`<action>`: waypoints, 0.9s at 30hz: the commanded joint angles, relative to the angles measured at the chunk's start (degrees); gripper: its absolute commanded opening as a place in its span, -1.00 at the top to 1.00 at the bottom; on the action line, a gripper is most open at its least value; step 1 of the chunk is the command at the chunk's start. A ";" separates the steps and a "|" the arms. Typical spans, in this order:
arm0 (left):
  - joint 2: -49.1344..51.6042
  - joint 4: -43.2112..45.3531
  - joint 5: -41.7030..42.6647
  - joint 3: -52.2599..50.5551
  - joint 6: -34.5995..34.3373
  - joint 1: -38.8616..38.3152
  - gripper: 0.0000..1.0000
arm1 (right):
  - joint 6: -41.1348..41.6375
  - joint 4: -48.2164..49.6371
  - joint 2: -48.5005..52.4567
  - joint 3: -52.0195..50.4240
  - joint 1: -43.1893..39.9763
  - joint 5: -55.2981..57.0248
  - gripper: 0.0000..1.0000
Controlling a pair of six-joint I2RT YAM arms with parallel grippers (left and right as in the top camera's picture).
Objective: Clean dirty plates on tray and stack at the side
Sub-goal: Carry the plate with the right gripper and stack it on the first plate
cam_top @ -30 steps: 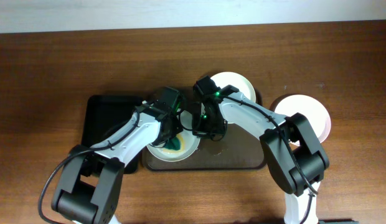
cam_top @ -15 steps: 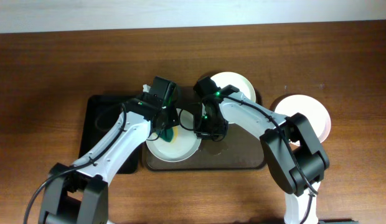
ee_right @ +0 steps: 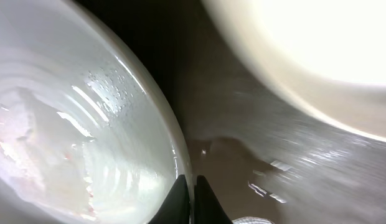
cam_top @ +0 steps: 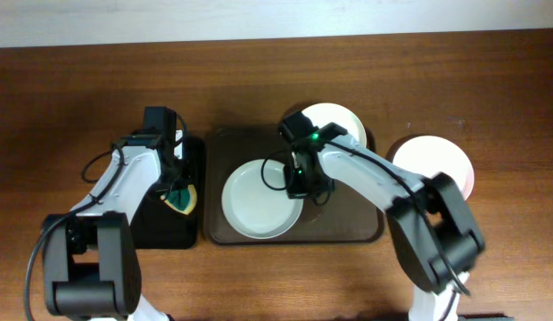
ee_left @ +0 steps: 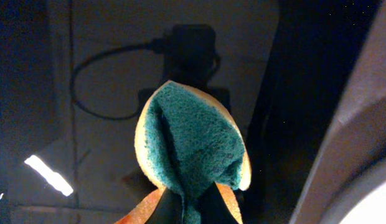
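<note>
Sponge (ee_left: 192, 146) in L pincer (ee_left: 192, 206), R pincer (ee_right: 193, 194) clamps plate (cam_top: 254, 203) rim.

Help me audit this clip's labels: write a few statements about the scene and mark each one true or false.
1. The left end effector grips a green-and-yellow sponge. True.
2. The sponge hangs over the brown tray. False: it is over the smaller black tray.
3. The right end effector pinches the rim of the pale plate on the brown tray. True.
4. Every plate lies on the brown tray. False: a pinkish-white plate sits on the table, right of the tray.
</note>
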 commanded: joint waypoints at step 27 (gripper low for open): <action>1.36 -2.40 -1.09 -4.66 2.14 -1.77 0.31 | -0.26 -10.38 -21.27 2.69 18.16 65.16 0.92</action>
